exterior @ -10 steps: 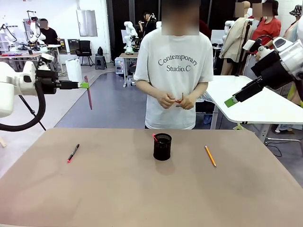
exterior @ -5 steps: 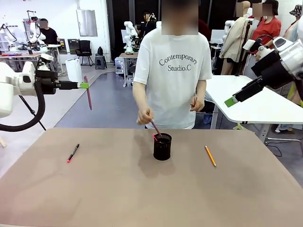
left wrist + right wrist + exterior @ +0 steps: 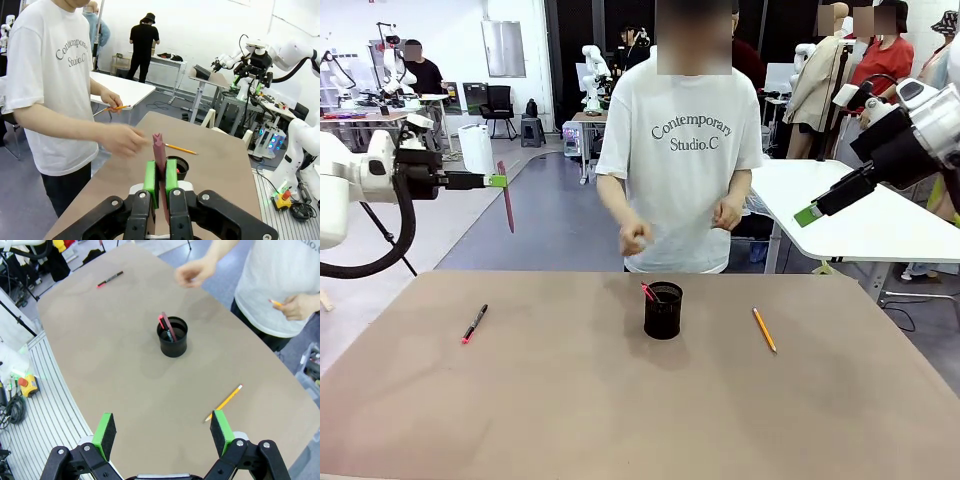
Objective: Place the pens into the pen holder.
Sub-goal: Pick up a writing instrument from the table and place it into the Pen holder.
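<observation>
Hand (image 3: pixel 635 238) withdrawn from pen holder (image 3: pixel 663 312), two pens (image 3: pixel 167 326) inside, left gripper (image 3: pixel 498 181) clamping one pink pen (image 3: pixel 507 205), right gripper (image 3: pixel 162 421) apart

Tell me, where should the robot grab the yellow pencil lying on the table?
Probably around the middle of its shaft, coming straight down from above. The yellow pencil lies flat on the table. It is long and thin, with nothing close beside it, so fingers can close across its narrow width. The open right gripper is on that side.
</observation>
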Controlling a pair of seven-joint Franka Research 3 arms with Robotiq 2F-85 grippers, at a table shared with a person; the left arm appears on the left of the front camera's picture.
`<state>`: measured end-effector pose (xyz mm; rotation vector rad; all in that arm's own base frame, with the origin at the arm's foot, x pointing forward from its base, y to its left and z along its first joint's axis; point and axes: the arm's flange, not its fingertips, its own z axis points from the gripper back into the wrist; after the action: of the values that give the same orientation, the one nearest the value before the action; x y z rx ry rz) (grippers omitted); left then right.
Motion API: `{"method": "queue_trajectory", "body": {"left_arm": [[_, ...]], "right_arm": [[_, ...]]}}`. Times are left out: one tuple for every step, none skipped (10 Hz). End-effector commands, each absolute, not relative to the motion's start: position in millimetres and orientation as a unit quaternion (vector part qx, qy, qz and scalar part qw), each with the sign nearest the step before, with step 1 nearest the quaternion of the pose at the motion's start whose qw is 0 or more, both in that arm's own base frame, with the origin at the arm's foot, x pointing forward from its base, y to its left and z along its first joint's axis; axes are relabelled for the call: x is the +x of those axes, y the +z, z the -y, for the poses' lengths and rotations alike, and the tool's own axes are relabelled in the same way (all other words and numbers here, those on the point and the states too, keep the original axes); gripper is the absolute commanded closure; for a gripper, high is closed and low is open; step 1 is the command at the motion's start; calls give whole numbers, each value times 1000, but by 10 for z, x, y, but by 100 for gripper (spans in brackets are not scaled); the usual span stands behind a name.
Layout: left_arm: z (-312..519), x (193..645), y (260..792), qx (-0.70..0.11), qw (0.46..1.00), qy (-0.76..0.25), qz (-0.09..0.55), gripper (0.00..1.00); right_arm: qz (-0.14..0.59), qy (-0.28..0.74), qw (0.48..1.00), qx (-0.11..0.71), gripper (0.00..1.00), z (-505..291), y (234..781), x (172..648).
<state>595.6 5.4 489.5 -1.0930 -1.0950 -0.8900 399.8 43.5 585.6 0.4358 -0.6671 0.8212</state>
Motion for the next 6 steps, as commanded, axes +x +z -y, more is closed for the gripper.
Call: {"method": "queue_trajectory", "body": {"left_arm": [[-56, 5955, 4911, -476, 627, -389, 479, 100], [-56, 5955, 4911, -476, 627, -389, 479, 100], [-56, 5955, 4911, -476, 627, -389, 479, 100], [-56, 5955, 4911, -476, 627, -389, 479, 100], [-56, 5955, 4911, -476, 627, -389, 479, 100], [-56, 5955, 4911, -476, 627, -389, 479, 100]], "right_arm": [[322, 387, 836, 218, 0, -444, 5865, 4019], [322, 387, 836, 218, 0, -444, 5865, 4019], [322, 387, 836, 218, 0, -444, 5865, 4019], [322, 387, 836, 218, 0, -444, 5865, 4019], [322, 387, 836, 218, 0, -444, 5865, 4019], [322, 387, 836, 218, 0, -444, 5865, 4019]]}}
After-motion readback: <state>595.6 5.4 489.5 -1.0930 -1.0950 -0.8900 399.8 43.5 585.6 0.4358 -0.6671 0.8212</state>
